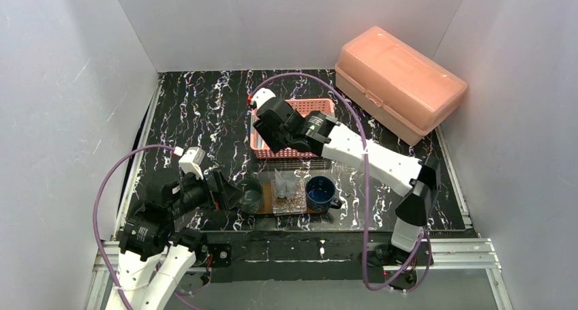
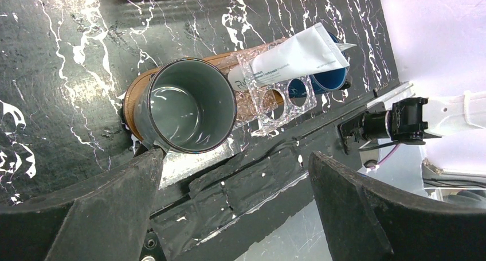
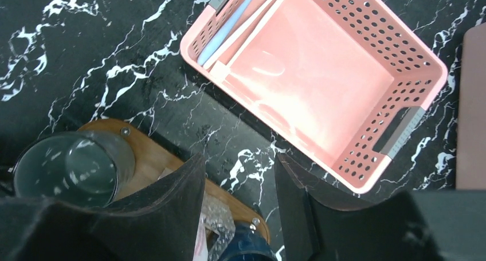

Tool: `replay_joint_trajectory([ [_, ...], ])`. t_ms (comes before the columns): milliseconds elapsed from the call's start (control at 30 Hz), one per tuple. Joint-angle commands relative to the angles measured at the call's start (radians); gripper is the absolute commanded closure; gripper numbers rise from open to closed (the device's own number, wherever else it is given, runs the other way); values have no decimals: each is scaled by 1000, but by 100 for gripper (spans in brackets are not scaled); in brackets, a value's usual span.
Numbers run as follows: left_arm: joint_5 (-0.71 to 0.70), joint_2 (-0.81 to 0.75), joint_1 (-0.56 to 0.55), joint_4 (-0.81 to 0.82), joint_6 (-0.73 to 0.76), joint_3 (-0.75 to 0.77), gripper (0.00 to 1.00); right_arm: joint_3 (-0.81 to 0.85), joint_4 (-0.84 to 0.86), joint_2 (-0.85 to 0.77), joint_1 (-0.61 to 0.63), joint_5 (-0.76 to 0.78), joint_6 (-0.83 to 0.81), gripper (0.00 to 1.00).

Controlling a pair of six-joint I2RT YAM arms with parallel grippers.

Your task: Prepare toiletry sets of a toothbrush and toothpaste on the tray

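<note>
**A:** Jaws first: how do they stand on the right gripper [image 3: 239,163]?

**B:** Partly open, with nothing between them. The dark table [image 3: 114,43] shows through the gap. It hangs between the tray [image 3: 155,158] and the pink basket [image 3: 367,178].

**A:** And the left gripper [image 2: 236,158]?

**B:** Spread wide and empty, just left of the grey-green cup [image 2: 189,109] at the tray's left end. One finger sits by the cup's rim, but from this angle I cannot tell whether it touches.

**A:** Where is the toothbrush [image 3: 246,26]?

**B:** Several lie flat along the basket's left wall, far of the tray. A toothpaste tube [image 2: 295,54] rests in the clear glass cup [image 2: 275,100] at mid-tray.

**A:** How will one handle?

**B:** Light, stiff, smooth plastic, I'd judge, so it is likely to slip or twist in the grip. I'd pinch across the handle near its middle, clear of the wall, and narrowly enough to lift just one.
</note>
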Motion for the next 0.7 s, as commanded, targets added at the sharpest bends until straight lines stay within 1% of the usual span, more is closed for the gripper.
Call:
replay_joint_trajectory([
  [0,19,8,-1,16,13,-7,2,51,82,59,-34,-29,29,44],
  [167,23,6,-2,18,13,-9,2,63,134,127,-81,-57,64,43],
  [267,27,10,-2,20,13,-11,2,75,157,172,-114,-87,90,40],
  [500,29,11,0,20,14,-10,2,97,227,273,-173,-166,148,40],
  [667,29,8,-2,20,14,-11,2,125,247,362,-198,-163,185,40],
])
